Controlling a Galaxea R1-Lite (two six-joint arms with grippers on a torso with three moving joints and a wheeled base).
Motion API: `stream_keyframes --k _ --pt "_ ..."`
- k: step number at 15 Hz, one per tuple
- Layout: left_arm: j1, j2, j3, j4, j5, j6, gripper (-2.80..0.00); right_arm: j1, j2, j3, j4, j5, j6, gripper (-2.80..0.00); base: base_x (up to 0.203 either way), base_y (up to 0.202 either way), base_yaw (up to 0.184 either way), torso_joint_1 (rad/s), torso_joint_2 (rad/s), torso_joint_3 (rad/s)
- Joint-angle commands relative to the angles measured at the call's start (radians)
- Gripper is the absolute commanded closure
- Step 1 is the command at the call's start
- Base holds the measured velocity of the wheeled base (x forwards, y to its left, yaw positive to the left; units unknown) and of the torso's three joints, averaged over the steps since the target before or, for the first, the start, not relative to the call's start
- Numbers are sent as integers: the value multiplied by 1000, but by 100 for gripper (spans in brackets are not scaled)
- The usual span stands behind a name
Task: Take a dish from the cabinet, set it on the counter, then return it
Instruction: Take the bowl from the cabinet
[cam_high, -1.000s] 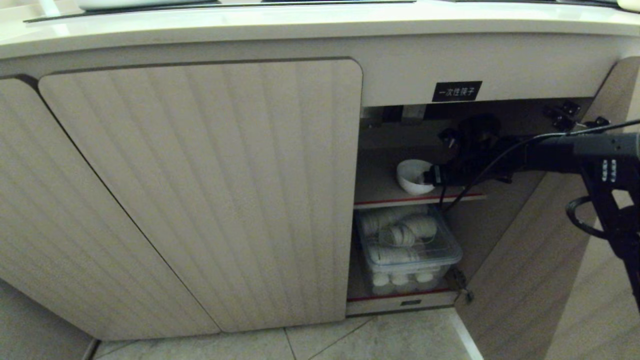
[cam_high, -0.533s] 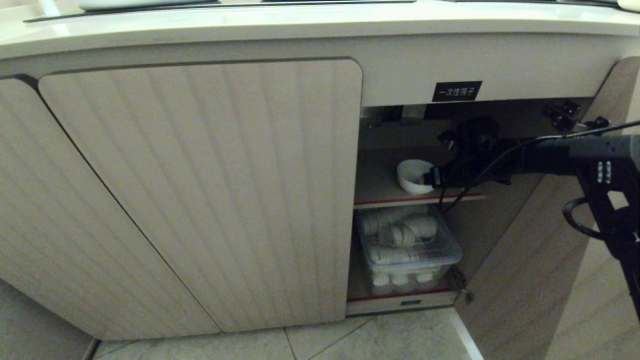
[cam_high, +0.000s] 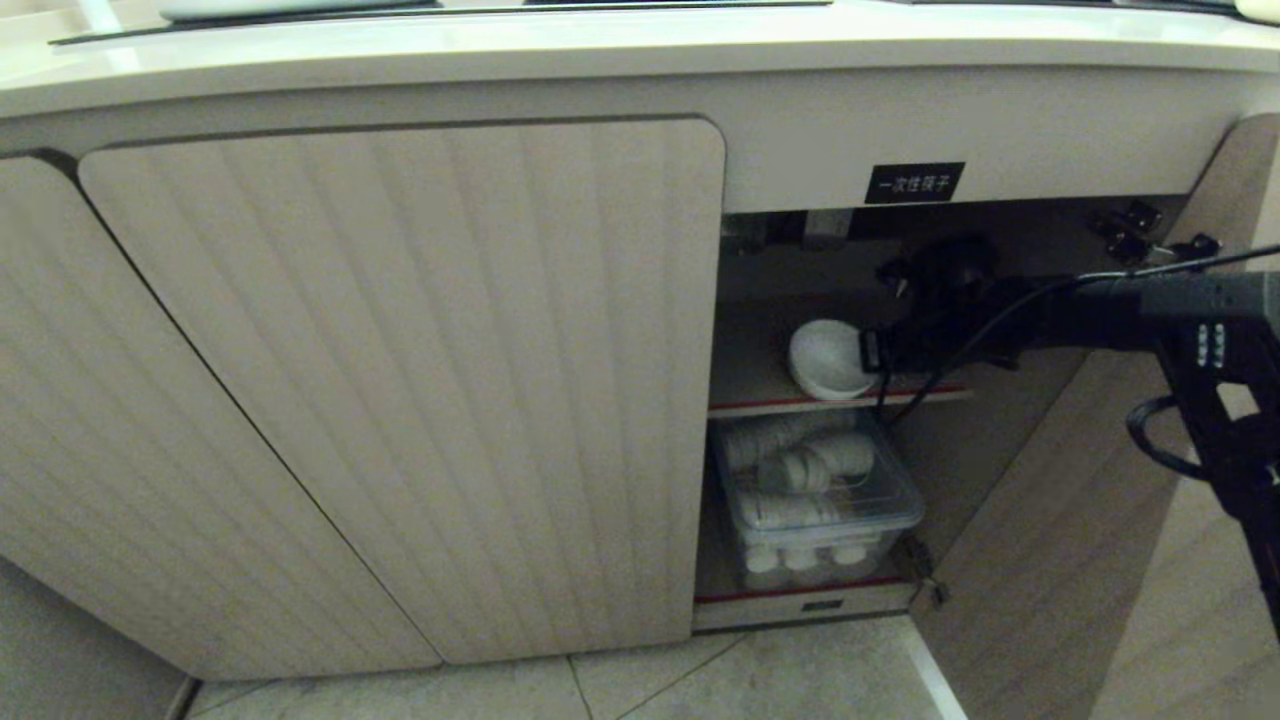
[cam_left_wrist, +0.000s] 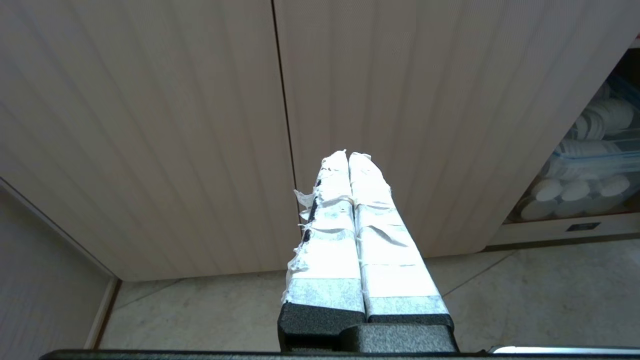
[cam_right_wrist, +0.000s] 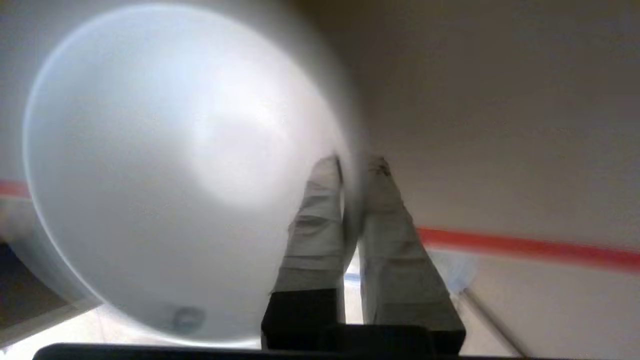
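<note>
The dish (cam_high: 826, 360), a small white bowl, sits tilted on the upper red-edged shelf (cam_high: 760, 388) inside the open cabinet (cam_high: 400, 380). My right gripper (cam_high: 868, 352) reaches into the cabinet from the right and is shut on the bowl's rim. In the right wrist view the bowl (cam_right_wrist: 165, 165) fills one side, and the taped fingers (cam_right_wrist: 320, 210) of that gripper (cam_right_wrist: 356, 167) pinch its edge. My left gripper (cam_left_wrist: 348, 155) is shut on nothing, low in front of the closed ribbed doors. The counter (cam_high: 600, 50) runs along above the cabinet.
A clear plastic bin of stacked white cups (cam_high: 815, 490) sits on the lower shelf under the bowl. The opened cabinet door (cam_high: 1060, 520) stands at the right, close beside my right arm. A black label (cam_high: 913, 183) hangs above the opening. Tiled floor (cam_high: 760, 680) lies below.
My right gripper's fingers have closed on the bowl's rim, and the bowl has tipped from upright to tilted. The arm has hardly moved.
</note>
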Motion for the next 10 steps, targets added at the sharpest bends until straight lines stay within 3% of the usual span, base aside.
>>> stream_keyframes --k 1,10 --pt "0 0 0 0 0 0 0 1 3 3 7 2 0 0 0 0 0 0 0 0" --pt "0 0 0 0 0 0 0 2 -12 3 30 5 1 0 0 0 0 0 0 0"
